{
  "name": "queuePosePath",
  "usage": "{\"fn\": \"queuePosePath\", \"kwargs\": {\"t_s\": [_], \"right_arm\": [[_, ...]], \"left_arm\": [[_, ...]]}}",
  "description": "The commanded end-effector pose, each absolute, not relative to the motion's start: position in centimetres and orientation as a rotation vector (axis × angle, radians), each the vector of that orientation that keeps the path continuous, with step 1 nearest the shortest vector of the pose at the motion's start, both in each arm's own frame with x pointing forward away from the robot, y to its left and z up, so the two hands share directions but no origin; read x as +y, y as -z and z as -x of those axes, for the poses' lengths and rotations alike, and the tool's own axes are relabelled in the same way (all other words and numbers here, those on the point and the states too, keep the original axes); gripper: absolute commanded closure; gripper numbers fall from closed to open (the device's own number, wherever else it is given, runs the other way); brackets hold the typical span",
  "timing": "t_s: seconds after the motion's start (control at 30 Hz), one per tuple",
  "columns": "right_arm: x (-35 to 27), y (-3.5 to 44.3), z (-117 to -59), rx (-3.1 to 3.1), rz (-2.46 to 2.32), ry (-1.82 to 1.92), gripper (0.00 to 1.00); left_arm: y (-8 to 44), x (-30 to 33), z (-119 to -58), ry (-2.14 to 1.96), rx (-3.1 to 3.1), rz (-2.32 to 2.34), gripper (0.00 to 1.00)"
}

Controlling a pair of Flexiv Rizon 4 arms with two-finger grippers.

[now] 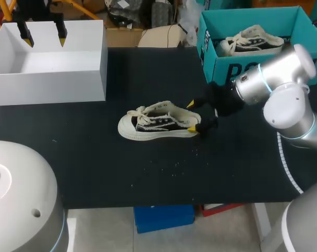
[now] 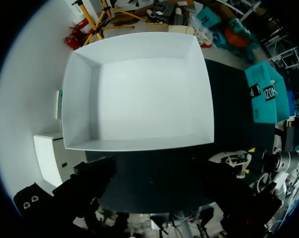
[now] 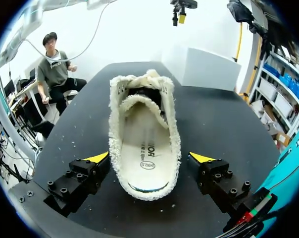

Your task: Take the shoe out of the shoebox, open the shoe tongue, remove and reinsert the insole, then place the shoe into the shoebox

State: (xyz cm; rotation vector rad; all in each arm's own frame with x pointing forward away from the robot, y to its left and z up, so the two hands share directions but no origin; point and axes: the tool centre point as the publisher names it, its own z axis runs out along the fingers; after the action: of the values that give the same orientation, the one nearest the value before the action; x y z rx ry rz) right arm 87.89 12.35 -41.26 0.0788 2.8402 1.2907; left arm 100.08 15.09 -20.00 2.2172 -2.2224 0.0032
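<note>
On table (image 1: 95, 168): one shoe (image 1: 157, 124) | one white box (image 1: 48, 79) | right claw (image 1: 191, 116) straddling heel

Head view, upper right of frame: large dark letters on the front wall of the teal box (image 1: 221, 72), only partly in view; I cannot make out a word.
Left wrist view: white letters on black patches on the teal box's (image 2: 262, 94) side, too small to read.
Right wrist view: small oval printed mark on the insole (image 3: 147, 146), heel end; illegible.
</note>
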Motion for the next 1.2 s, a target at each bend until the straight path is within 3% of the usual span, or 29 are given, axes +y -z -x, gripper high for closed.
{"fn": "queuePosePath", "kwargs": {"t_s": [0.03,0.6,0.63,0.67,0.7,0.93,1.2], "right_arm": [[12.7,42.4,-88.0,2.822,-0.087,-1.330,0.00],[12.9,44.0,-88.0,2.824,-0.113,-1.425,0.00],[13.1,44.0,-88.0,2.831,-0.105,-1.433,0.07],[13.1,44.0,-88.0,2.836,-0.110,-1.417,0.74],[13.1,44.0,-88.0,2.836,-0.110,-1.417,1.00],[13.1,44.0,-88.0,2.836,-0.110,-1.417,1.00],[13.1,44.0,-88.0,2.836,-0.110,-1.417,1.00]], "left_arm": [[20.0,15.0,-100.1,0.000,-2.221,-2.219,0.00],[20.0,15.0,-100.1,0.000,-2.221,-2.219,0.00],[20.0,15.0,-100.1,0.000,-2.221,-2.219,0.00],[20.0,15.0,-100.1,0.000,-2.221,-2.219,0.00],[20.0,15.0,-100.1,0.000,-2.221,-2.219,0.00],[20.0,15.0,-100.1,0.000,-2.221,-2.219,0.00],[18.7,10.4,-98.0,0.010,-2.253,-2.299,0.00]]}}
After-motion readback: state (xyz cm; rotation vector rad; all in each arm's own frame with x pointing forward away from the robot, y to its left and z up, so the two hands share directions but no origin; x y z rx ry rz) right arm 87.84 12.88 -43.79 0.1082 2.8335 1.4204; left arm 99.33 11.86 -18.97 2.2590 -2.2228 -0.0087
